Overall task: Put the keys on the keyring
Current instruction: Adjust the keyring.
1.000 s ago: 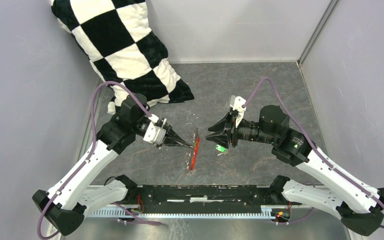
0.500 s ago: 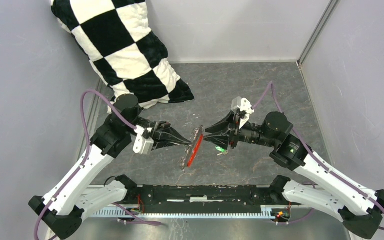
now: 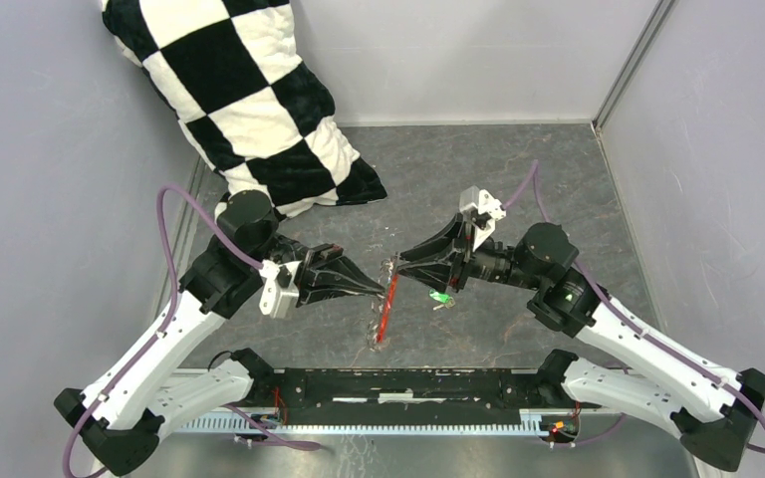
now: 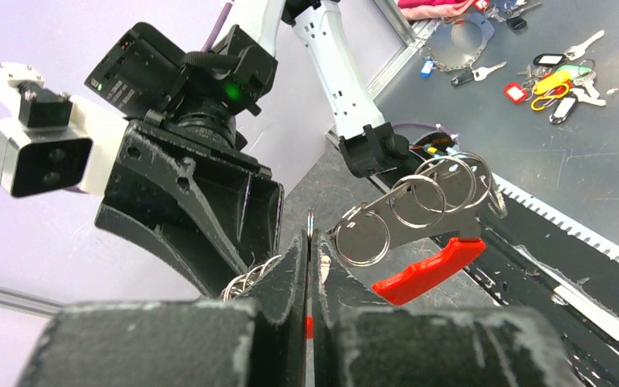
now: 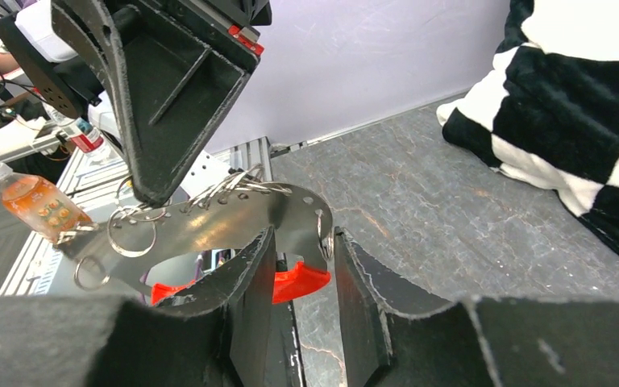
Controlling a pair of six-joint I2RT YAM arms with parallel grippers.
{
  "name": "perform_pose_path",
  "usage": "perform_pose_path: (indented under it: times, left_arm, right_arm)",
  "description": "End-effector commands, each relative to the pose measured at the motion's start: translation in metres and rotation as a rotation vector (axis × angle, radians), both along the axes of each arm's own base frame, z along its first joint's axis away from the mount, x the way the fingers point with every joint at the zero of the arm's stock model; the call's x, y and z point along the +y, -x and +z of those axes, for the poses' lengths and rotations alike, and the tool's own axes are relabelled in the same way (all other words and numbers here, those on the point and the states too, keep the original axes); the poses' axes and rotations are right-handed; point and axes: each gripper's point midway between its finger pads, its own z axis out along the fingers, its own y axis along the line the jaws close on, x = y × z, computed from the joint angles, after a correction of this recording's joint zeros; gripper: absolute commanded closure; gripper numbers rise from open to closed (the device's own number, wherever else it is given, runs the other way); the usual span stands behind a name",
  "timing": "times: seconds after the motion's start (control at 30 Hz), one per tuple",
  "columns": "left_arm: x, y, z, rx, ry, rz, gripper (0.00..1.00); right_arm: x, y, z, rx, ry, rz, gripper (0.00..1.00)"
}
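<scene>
Lifted over the middle of the counter (image 3: 518,179), a little toward its near edge: the keyring (image 3: 389,291), slung at a tilt between the two arms. Whether its lower tip touches the surface, hard to call.

A flat silvery metal plate (image 5: 209,222), curved like a hanger, punched with a row of small holes and hung with thin wire split rings (image 4: 419,200) overlapping one another. Below that, a glossy bright red tag (image 4: 427,270), long and flat with rounded ends.

Pressed tight together, the left fingers (image 4: 286,298), clamped on one thin ring of the keyring. Wire edge poking straight up out of the seam, a sliver of red down inside it.

Apart, the right fingers (image 5: 246,282), straddling the plate's rounded end, with one small ring in the gap close to a finger's inner face. Contact there not clear.

Both pairs matte black wedges, scuffed pale along the edges.

Down on the counter below the right fingers: the key (image 3: 440,296), tiny, with a bright green head and a speck of metal beside it, otherwise too small to read.

Dark grey counter, stone-veined, matte.

At the far left corner, a plush black-and-white chequered pillow (image 3: 249,110), soft and lumpy against the wall.
</scene>
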Motion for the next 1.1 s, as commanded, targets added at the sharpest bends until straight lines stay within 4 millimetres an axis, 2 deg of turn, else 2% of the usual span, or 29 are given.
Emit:
perform_pose_path:
  times: [0.0,0.27,0.57,0.73,0.87,1.07]
  left_arm:
    - [0.004,0.014,0.011,-0.027,0.028,-0.049,0.98]
    - [0.005,0.017,0.012,-0.050,0.042,-0.047,0.98]
    - [0.001,0.009,0.005,-0.048,0.034,-0.011,0.98]
    - [-0.002,0.003,-0.002,-0.062,0.028,0.011,0.98]
    - [-0.003,-0.001,-0.008,-0.079,0.026,0.030,0.98]
    - [-0.002,-0.005,-0.023,-0.079,-0.012,0.065,0.98]
  right_arm:
    - [0.007,0.001,0.010,0.006,-0.058,0.035,0.62]
    - [0.018,0.002,0.006,0.046,-0.079,0.084,0.63]
    - [0.027,0.006,0.012,0.070,-0.136,0.145,0.64]
    - [0.030,0.006,0.008,0.083,-0.127,0.157,0.64]
    - [0.029,0.004,0.003,0.078,-0.092,0.142,0.64]
    - [0.020,-0.007,-0.010,0.030,0.055,0.057,0.61]
